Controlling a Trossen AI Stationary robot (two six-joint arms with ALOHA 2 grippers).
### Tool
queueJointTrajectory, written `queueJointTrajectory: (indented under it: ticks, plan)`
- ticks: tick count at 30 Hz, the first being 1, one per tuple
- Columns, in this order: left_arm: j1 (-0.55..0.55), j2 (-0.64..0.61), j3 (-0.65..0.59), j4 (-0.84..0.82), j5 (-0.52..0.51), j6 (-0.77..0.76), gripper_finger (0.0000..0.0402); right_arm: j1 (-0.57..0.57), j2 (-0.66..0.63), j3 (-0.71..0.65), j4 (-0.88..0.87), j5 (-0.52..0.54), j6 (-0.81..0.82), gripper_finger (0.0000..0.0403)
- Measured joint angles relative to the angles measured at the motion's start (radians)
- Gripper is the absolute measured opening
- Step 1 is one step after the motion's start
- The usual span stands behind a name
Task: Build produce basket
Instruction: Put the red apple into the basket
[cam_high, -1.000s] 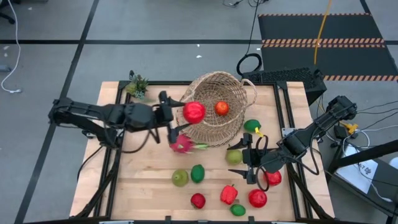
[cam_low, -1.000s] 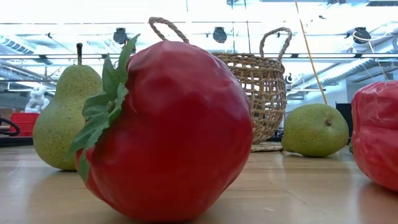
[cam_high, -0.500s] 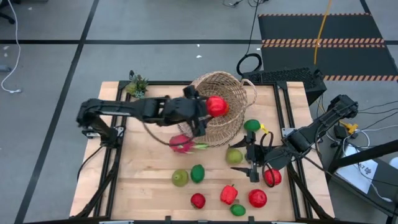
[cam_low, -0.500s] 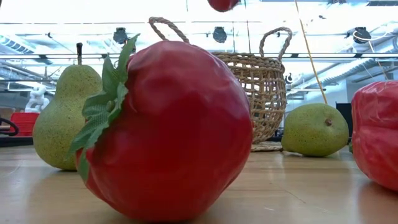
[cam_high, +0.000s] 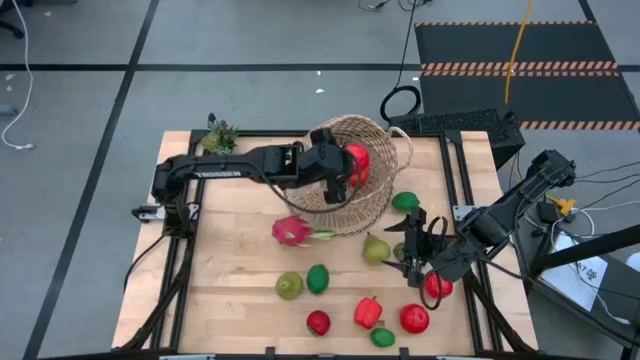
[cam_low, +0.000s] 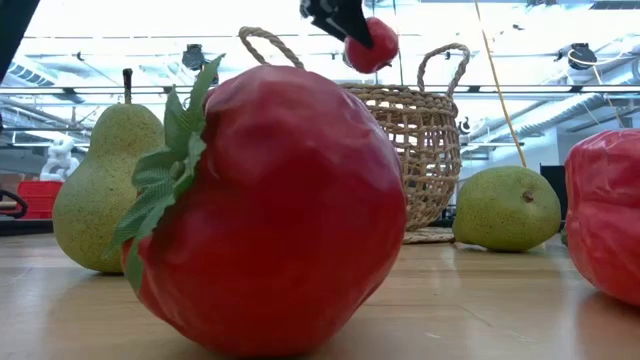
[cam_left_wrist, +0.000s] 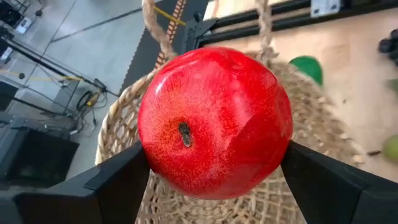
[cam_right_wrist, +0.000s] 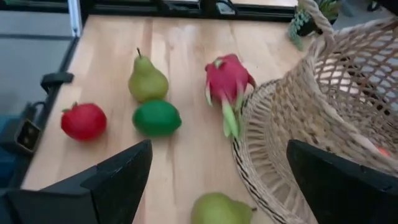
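Observation:
The tan wicker basket (cam_high: 372, 205) stands at the table's far middle. Above its opening hangs a red apple (cam_high: 357, 162), with my left gripper (cam_high: 350, 165) shut on it; the low view shows them above the basket (cam_low: 412, 150). Loose produce lies on the wood near the basket: a pink dragonfruit (cam_high: 292, 231), a pear (cam_high: 375, 248), a lime (cam_high: 318, 278) and a red pepper (cam_high: 367, 312). My right gripper (cam_high: 413, 256) hovers open just right of the pear, with nothing between its fingers (cam_right_wrist: 118, 180). My left gripper pinches the red apple by two opposite sides (cam_left_wrist: 152, 146) between its two fingers (cam_left_wrist: 124, 180). The fingers come from the table's left, slanting downward. The apple is lifted clear over the basket's opening, its dimpled end (cam_left_wrist: 185, 130) toward the wrist camera.
More fruit lies near the front edge: a second pear (cam_high: 289, 286), a tomato (cam_high: 318, 322), a red apple (cam_high: 414, 319) and a green fruit (cam_high: 382, 337). A green fruit (cam_high: 404, 202) sits right of the basket. A small green plant (cam_high: 221, 137) stands at the far left corner.
My left gripper has carried the red apple toward the table's right, from beside the basket's left rim to above its opening, tipping downward as it went. The apple stays clear of the basket. My right gripper has shifted slightly and turned, still open.

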Motion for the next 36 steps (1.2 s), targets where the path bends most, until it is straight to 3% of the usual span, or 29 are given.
queueJointTrajectory:
  ticks: [14, 36]
  plan:
    - [0.141, 0.052, 0.001, 0.004, 0.026, -0.054, 0.0337, -0.022, -0.03, -0.075, 0.003, 0.043, -0.09, 0.0368]
    - [0.143, 0.165, 0.0, -0.115, 0.097, -0.106, 0.0337, -0.036, -0.062, -0.082, 0.002, 0.093, -0.082, 0.0368]
